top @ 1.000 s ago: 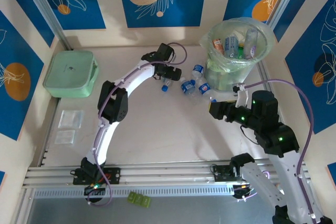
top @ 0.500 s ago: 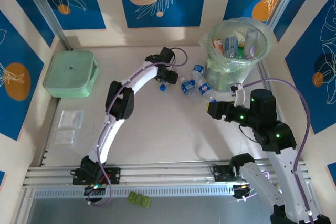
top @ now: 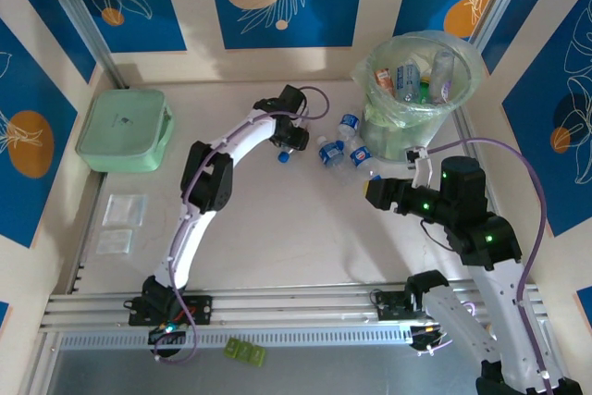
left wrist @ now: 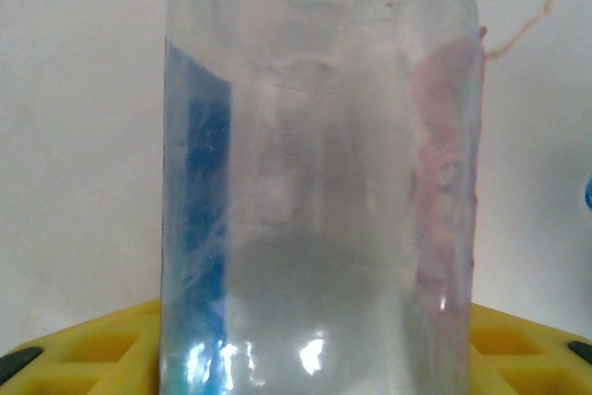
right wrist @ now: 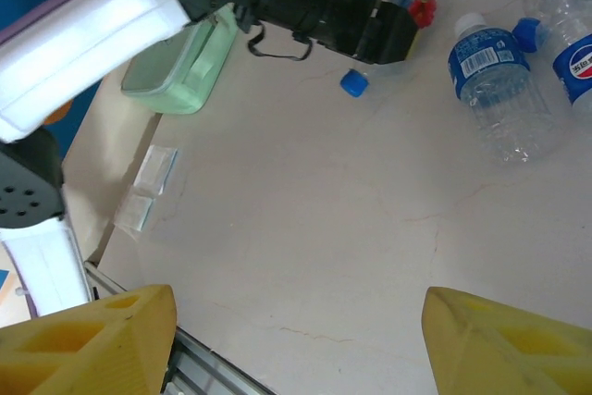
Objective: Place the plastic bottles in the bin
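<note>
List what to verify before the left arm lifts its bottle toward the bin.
1. Bottle between the fingers: ok. The clear bottle sits between the yellow fingers of the left gripper.
2. Grip firm: cannot tell. The contact is hidden behind the bottle.
3. Right gripper out of the way: ok. It is open, empty and apart from the left arm.
4. Low path to the bin: not ok. Loose bottles lie between, so the arm would likely need to lift over them.
5. Bin mouth open: ok. There are bottles inside, with room left.
</note>
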Motion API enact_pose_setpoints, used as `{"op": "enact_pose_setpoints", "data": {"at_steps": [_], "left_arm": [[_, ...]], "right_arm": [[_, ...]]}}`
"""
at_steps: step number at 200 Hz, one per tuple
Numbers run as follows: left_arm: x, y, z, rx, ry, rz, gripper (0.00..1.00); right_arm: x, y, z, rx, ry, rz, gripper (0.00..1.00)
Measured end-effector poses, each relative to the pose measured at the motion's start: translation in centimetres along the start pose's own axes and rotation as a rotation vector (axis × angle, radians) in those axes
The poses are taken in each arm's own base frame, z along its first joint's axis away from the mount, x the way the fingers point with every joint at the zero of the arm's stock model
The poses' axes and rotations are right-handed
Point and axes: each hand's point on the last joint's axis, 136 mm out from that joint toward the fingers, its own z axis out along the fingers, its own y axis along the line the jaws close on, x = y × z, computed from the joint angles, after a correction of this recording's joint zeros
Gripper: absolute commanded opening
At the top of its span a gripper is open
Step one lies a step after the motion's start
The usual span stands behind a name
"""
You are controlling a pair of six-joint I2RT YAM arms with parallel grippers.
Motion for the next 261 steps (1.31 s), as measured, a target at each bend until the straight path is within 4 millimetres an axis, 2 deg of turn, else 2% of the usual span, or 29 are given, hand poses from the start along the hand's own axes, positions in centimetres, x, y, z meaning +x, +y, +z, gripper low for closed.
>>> {"op": "enact_pose_setpoints", "data": {"at_steps": [14,26,48,64,81,98,118,150,158,176,192,229,261], "left_arm": [[-0.4,-0.1,-2.4,0.005,-0.036,-0.002,0.55],[-0.9,-0.3,-5.2,0.018,-0.087,-0.010,0.55],[-2.0,-1.5,-11.7,0.087,-0.215,-0.039,0.55],[-2.5,-2.9,-16.9,0.183,-0.317,-0.060,0.55],[-2.0,-4.5,-21.2,0.289,-0.402,-0.076,0.55],[-0.5,-6.2,-24.7,0.413,-0.467,-0.088,0.55],[1.2,-8.1,-27.5,0.549,-0.490,-0.105,0.54],[1.9,-11.2,-30.5,0.762,-0.497,-0.119,0.54],[2.5,-11.8,-31.0,0.809,-0.486,-0.127,0.54],[4.0,-13.2,-32.0,0.906,-0.457,-0.147,0.54],[4.8,-14.4,-33.5,0.988,-0.449,-0.155,0.54],[6.3,-16.8,-37.4,1.131,-0.464,-0.126,0.54],[7.2,-18.5,-39.8,1.227,-0.468,-0.088,0.55]], "right_arm": [[-0.3,0.0,-0.3,0.016,-0.005,0.005,0.71],[-0.6,0.0,-0.4,0.030,-0.009,0.016,0.72],[-1.0,0.2,-0.4,0.049,-0.006,0.039,0.72],[-1.0,1.2,-0.4,0.026,0.005,0.033,0.72],[-0.8,2.6,-0.5,-0.036,0.011,0.018,0.72],[-1.2,4.3,-0.8,-0.110,-0.005,0.011,0.72],[-2.0,6.4,-1.3,-0.202,-0.035,0.012,0.72],[-3.7,8.6,-1.5,-0.309,-0.078,0.034,0.72],[-4.1,8.9,-1.4,-0.325,-0.087,0.045,0.73],[-4.9,9.5,-0.9,-0.349,-0.094,0.065,0.85],[-5.4,10.2,0.0,-0.370,-0.080,0.080,0.88],[-6.6,11.5,2.0,-0.379,-0.074,0.071,0.91],[-7.9,12.6,1.9,-0.433,-0.128,0.055,0.90]]}}
